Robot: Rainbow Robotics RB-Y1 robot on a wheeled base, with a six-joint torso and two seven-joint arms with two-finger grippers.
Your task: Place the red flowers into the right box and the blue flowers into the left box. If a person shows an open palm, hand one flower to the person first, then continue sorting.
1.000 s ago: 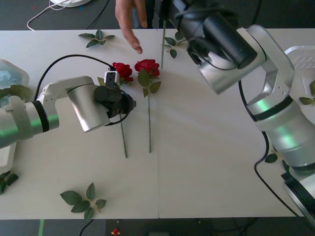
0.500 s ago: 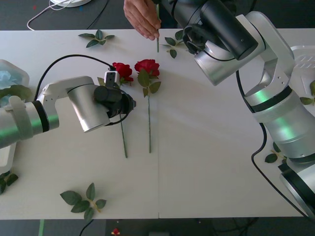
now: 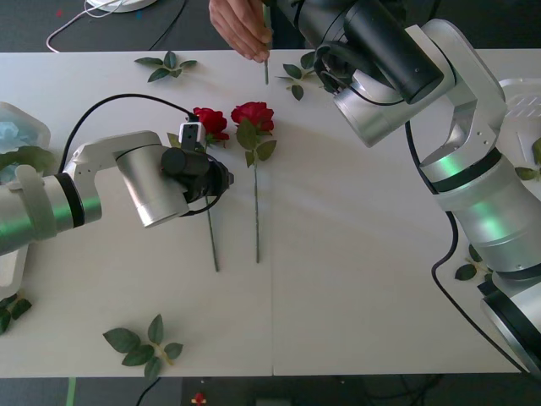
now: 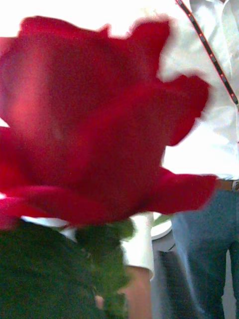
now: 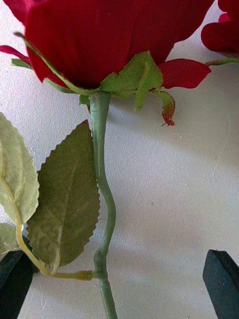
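Left box (image 3: pixel 19 118) holds blue flowers (image 3: pixel 15 135). Two red flowers (image 3: pixel 252 114) lie mid-surface (image 3: pixel 355 279); left end effector (image 5: pixel 119 284), released, straddles one stem. Person's hand (image 3: pixel 241 25) pinches another stem near the right arm; its end effector's state is anyone's guess.

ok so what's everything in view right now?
red roses: three, red; two side by side mid-table, one at the far edge with its stem in the person's hand
blue flowers: count unclear, pale blue; in the left box
left box: one, white; left edge
right box: one, white; right edge
leaf sprigs: several, green; scattered on the table
table: one, white
person's hand: one; far edge
left gripper: open, astride a mid-table rose's stem
right gripper: far edge, by the hand
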